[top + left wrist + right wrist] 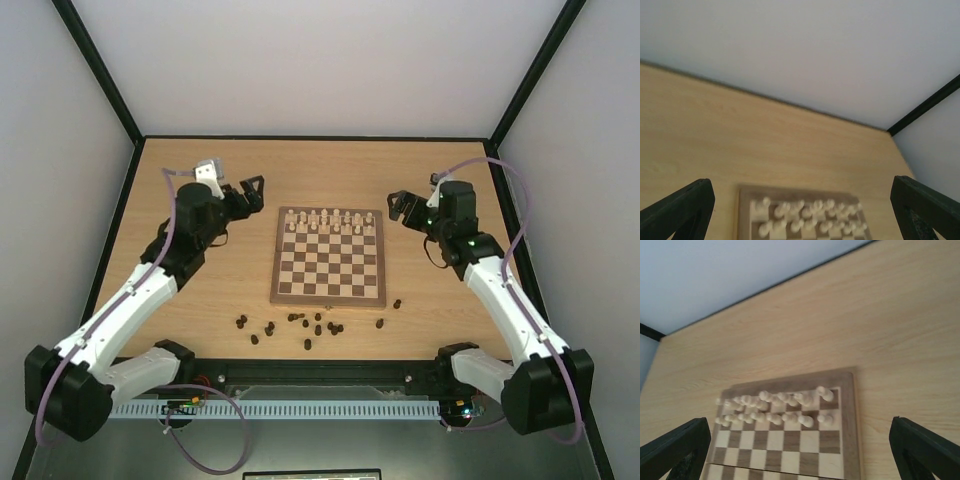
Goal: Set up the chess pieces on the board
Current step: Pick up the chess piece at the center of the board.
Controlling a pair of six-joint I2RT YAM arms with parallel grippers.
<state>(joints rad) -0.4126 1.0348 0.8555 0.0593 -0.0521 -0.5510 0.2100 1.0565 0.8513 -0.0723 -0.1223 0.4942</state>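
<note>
The left hand (250, 190) and right hand (398, 203) hang released beside the far corners of the square checkered wooden board (328, 303); the tiny dark brown wooden chess pieces (300, 322) lie scattered on the table (430, 290) off its near edge. Such small, crowded pieces could slip from a pinch; a low arm could topple the pale cream pieces (328, 220).

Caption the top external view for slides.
Open left hand and open right hand flank square checkered wooden chessboard; cream pieces set, dark brown wooden chess pieces scattered off its near edge.
</note>
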